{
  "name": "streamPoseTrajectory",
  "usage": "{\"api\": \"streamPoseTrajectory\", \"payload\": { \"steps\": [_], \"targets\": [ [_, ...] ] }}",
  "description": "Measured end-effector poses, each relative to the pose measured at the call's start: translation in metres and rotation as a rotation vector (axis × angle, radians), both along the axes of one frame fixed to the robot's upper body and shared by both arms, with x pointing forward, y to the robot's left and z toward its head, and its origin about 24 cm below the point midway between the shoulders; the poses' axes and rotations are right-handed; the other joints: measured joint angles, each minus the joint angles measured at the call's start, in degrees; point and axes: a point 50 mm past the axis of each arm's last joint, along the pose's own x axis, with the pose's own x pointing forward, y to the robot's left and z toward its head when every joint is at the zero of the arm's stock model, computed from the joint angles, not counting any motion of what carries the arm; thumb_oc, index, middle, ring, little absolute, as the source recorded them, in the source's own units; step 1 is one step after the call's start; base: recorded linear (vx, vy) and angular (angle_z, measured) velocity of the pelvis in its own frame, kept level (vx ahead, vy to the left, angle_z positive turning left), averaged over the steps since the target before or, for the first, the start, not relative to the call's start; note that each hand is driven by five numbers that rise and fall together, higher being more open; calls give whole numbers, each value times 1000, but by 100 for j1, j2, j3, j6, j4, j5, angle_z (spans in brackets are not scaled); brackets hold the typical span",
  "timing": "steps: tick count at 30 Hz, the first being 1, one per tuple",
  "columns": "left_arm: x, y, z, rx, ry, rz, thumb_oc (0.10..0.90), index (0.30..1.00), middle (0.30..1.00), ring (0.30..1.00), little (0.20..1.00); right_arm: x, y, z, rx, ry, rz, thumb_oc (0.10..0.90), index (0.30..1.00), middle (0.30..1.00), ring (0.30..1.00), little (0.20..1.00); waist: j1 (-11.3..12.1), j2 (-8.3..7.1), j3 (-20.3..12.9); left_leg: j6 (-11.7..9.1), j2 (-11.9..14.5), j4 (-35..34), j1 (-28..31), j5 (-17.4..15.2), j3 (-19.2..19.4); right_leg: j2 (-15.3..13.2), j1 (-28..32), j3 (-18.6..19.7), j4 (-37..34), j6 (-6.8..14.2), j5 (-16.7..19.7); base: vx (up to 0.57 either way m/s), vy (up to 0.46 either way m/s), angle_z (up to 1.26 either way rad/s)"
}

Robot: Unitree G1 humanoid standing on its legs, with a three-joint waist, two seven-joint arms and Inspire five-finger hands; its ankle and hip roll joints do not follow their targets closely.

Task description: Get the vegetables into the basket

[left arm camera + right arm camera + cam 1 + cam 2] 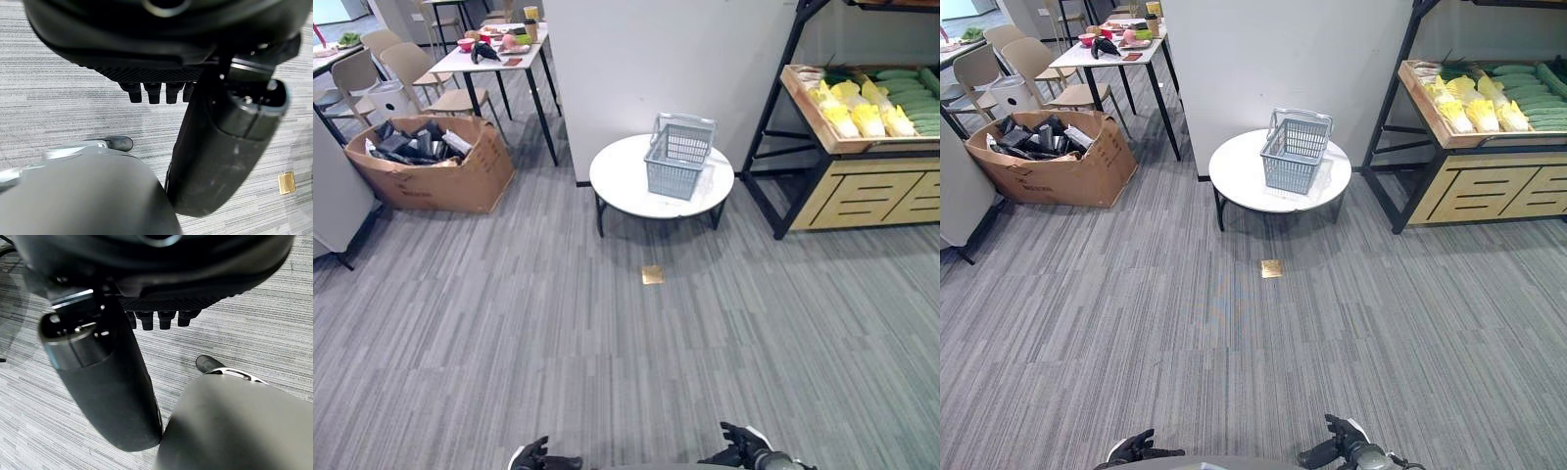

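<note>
Both robot hands hang low by your sides, the left robot hand (540, 458) and the right robot hand (744, 448), each with fingers spread open and grasping nothing, likely because there is nothing within reach yet. The basket (677, 155) stands empty on the round white bench (626, 186), well ahead of both hands and slightly toward the right one. The vegetables (867, 103), yellow and green, lie in the wooden shelf tray (822, 132) far ahead to the right, beside the bench. You probably need to walk forward first.
</note>
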Motion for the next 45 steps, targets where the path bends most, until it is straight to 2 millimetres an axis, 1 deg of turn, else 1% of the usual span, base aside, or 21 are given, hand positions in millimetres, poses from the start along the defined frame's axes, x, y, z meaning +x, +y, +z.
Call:
{"api": "streamPoseTrajectory", "payload": {
  "steps": [7, 14, 15, 16, 20, 25, 26, 28, 29, 31, 33, 35, 36, 37, 39, 40, 41, 42, 43, 45],
  "targets": [
    [-1, 0, 0, 3, 2, 15, 900, 1000, 1000, 1000, 1000, -1, -1, 0, -9, 2, -8, 900, 1000, 1000, 1000, 1000, -10, -1, 2, 0, -1, -15, 27, 0, 5, 1, 30, 4, -11, 4, 3, -15, 0, 0],
    [-5, 2, -1, 0, 13, 56, 900, 1000, 1000, 1000, 1000, 2, -1, 1, -8, -9, -4, 900, 1000, 1000, 1000, 1000, -88, -14, 54, 0, 7, -31, 68, -1, 141, 8, -37, 157, -1, 8, 21, -12, -15, -11],
    [-5, 2, -1, 0, 13, 60, 900, 1000, 1000, 1000, 1000, 3, -1, 1, -9, -13, -4, 900, 1000, 1000, 1000, 1000, -99, -20, 76, 0, 9, -32, 74, -1, 156, 11, -38, 176, -2, 9, 25, -1, -23, -7],
    [-5, 3, -1, 1, 11, 65, 900, 1000, 1000, 1000, 1000, 4, 0, 1, -9, -16, -3, 900, 1000, 1000, 1000, 1000, -104, -59, 118, -1, 12, -34, 75, -1, 163, 14, -35, 183, -11, 9, 33, 6, -34, -5],
    [-5, 4, 0, -4, 2, 100, 900, 1000, 1000, 1000, 1000, 6, -1, 2, -11, -27, -9, 900, 1000, 1000, 1000, 1000, -106, -26, 191, -1, 28, -34, 85, -1, 173, 29, -23, 194, -26, 6, 42, 9, -30, -2],
    [-4, 3, 0, -4, -5, 101, 900, 1000, 1000, 1000, 1000, 8, -2, 2, -18, -33, -11, 900, 1000, 1000, 1000, 1000, -118, -15, 241, -2, 40, -33, 76, -1, 171, 45, -23, 193, -46, -1, 48, -19, -50, 0],
    [-2, 3, 0, -4, -11, 102, 900, 1000, 1000, 1000, 1000, 10, -3, 3, -22, -39, -10, 900, 1000, 1000, 1000, 1000, -124, -12, 292, -2, 45, -23, 50, 0, 164, 54, -26, 191, -39, 0, 47, -122, -42, 2],
    [6, 4, 2, -3, -35, 104, 900, 1000, 1000, 1000, 1000, 21, -5, 6, -30, -64, -3, 900, 1000, 1000, 1000, 1000, -150, 13, 453, -5, 56, 37, -51, 1, 138, 54, -150, 188, 95, -13, 30, -101, -45, 2],
    [14, 4, 3, -1, -55, 103, 900, 1000, 1000, 1000, 1000, 30, -7, 9, -35, -89, 0, 900, 1000, 1000, 1000, 1000, -157, 17, 575, -11, 64, 127, -194, 5, 116, 30, -368, 185, 310, -32, -29, -61, -50, 3],
    [25, 7, 6, 8, -80, 103, 900, 1000, 1000, 1000, 1000, 43, -11, 14, -46, -120, 3, 900, 1000, 1000, 1000, 1000, -161, 14, 764, -46, 91, 208, -386, 36, 68, 33, -572, 149, 486, -65, -71, -23, -136, 10],
    [28, 8, 7, 12, -90, 101, 900, 1000, 1000, 1000, 1000, 42, -13, 14, -49, -122, -16, 900, 1000, 1000, 1000, 1000, -157, 21, 793, -65, 122, 261, -481, 48, -3, 57, -615, 74, 503, -67, -112, 11, -124, 17],
    [30, 9, 7, 14, -98, 111, 900, 1000, 1000, 1000, 1000, 44, -13, 14, -47, -125, -32, 900, 1000, 1000, 1000, 1000, -154, 8, 864, -105, 153, 277, -505, 70, -46, 85, -620, 44, 495, -61, -157, 32, -147, 13],
    [32, 9, 8, 12, -111, 133, 900, 1000, 1000, 1000, 1000, 48, -14, 16, -50, -134, -33, 900, 1000, 1000, 1000, 1000, -144, 39, 936, -148, 216, 424, -639, 93, -75, 183, -678, 62, 505, -175, -244, 41, -152, 17],
    [37, 9, 9, 10, -127, 143, 900, 1000, 1000, 1000, 1000, 52, -14, 17, -51, -141, -30, 900, 1000, 1000, 1000, 1000, -113, 24, 979, -236, 223, 695, -865, 149, -94, 209, -746, 90, 496, -214, -268, 80, -156, 22],
    [48, 7, 12, -3, -161, 152, 900, 1000, 1000, 1000, 1000, 52, -16, 17, -58, -141, -32, 900, 1000, 1000, 1000, 1000, 7, -33, 1085, -471, 160, 1257, -1188, 333, -217, 185, -768, 150, 469, -302, -317, 102, -82, 15],
    [53, 6, 13, -10, -185, 159, 900, 1000, 1000, 1000, 1000, 53, -17, 18, -60, -145, -30, 900, 1000, 1000, 1000, 1000, 37, -76, 1161, -569, 94, 1713, -1421, 393, -357, 166, -724, 191, 468, -373, -360, 142, 8, 15],
    [60, 5, 16, -23, -214, 159, 900, 1000, 1000, 1000, 1000, 56, -17, 19, -65, -152, -26, 900, 1000, 1000, 1000, 1000, 60, -153, 1242, -636, 31, 1987, -1680, 388, -554, 132, -582, 207, 341, -429, -326, 184, 28, 14],
    [65, 4, 17, -24, -222, 146, 900, 1000, 1000, 1000, 1000, 54, -20, 19, -77, -144, -28, 900, 1000, 1000, 1000, 1000, 73, -159, 1246, -623, 51, 1582, -1703, 368, -546, 137, -466, 214, 170, -435, -332, 229, 61, 7],
    [65, 4, 17, -23, -221, 145, 900, 1000, 1000, 1000, 1000, 54, -23, 20, -86, -143, -26, 900, 1000, 1000, 1000, 1000, 70, -164, 1249, -591, 120, 1060, -1756, 435, -533, 166, -385, 204, -25, -437, -332, 254, 110, -10],
    [63, 6, 16, -17, -215, 157, 900, 1000, 1000, 1000, 1000, 50, -26, 19, -96, -133, -30, 900, 1000, 1000, 1000, 1000, 60, -159, 1247, -509, 290, 410, -1805, 570, -517, 267, -255, 200, -271, -437, -311, 267, 145, -14]
  ]
}}
